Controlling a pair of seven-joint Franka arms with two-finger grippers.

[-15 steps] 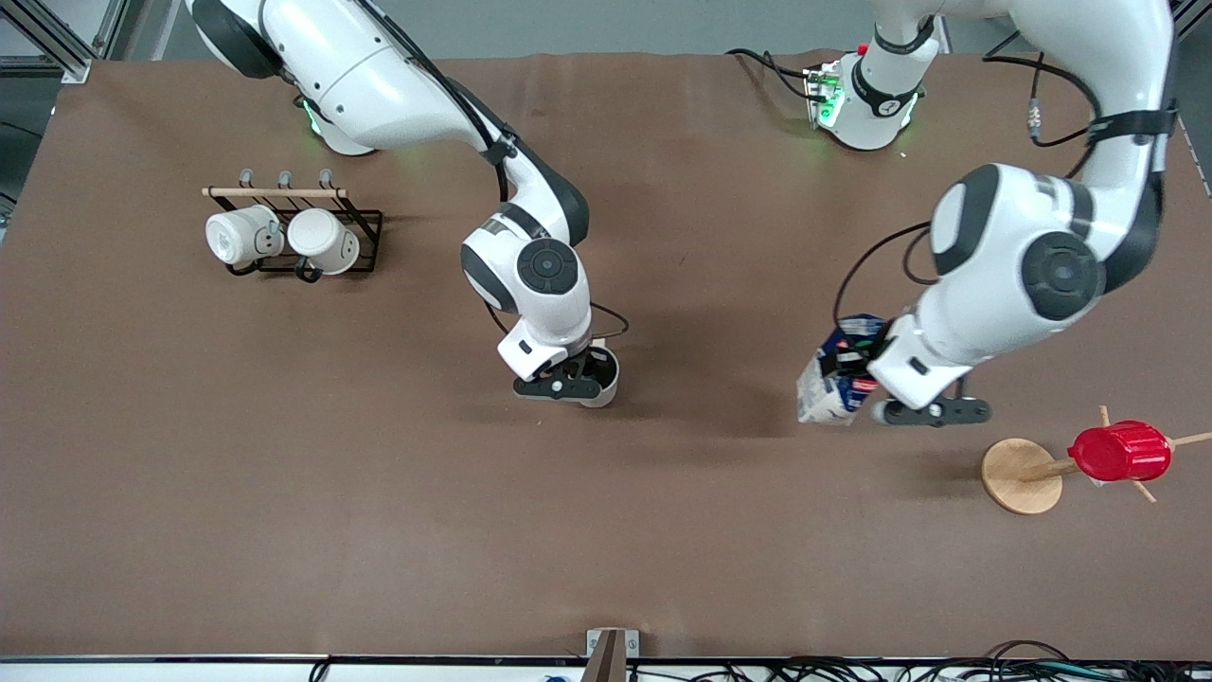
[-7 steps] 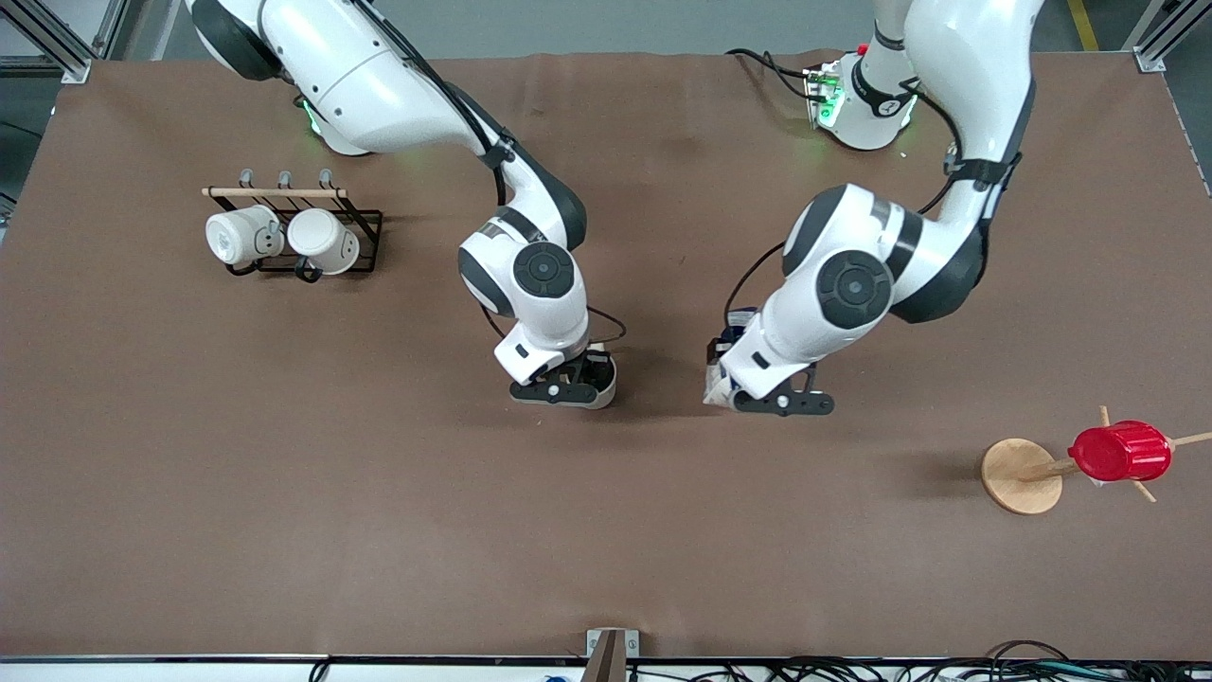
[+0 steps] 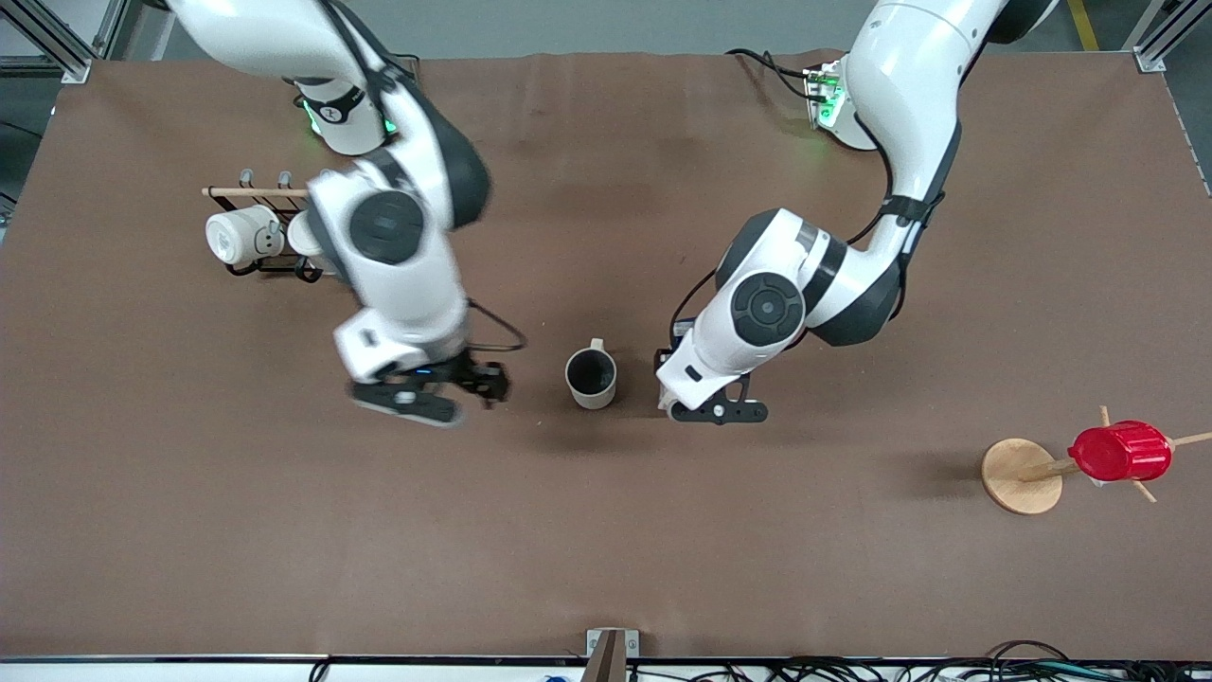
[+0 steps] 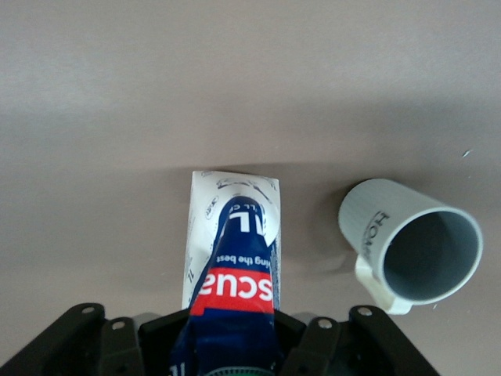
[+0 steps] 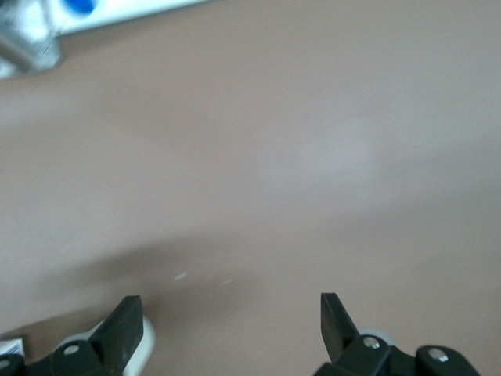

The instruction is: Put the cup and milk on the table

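The cup (image 3: 591,377) stands upright on the brown table (image 3: 606,530), free of both grippers; it also shows in the left wrist view (image 4: 413,244). My left gripper (image 3: 710,407) is shut on the milk (image 4: 233,249), a blue and white carton with a red label, gripped near its top (image 4: 232,337). The carton hangs upright with its base at or just above the cloth beside the cup, toward the left arm's end. In the front view the carton is mostly hidden under the left hand. My right gripper (image 3: 431,388) is open and empty (image 5: 228,325) over bare cloth, beside the cup toward the right arm's end.
A black wire rack (image 3: 365,223) with two white mugs (image 3: 237,237) stands near the right arm's base, partly hidden by that arm. A red ribbed cup (image 3: 1119,451) hangs on a wooden stand (image 3: 1018,475) toward the left arm's end.
My right gripper has let go of the cup and pulled away toward the right arm's end. My left gripper has carried the milk across to just beside the cup.
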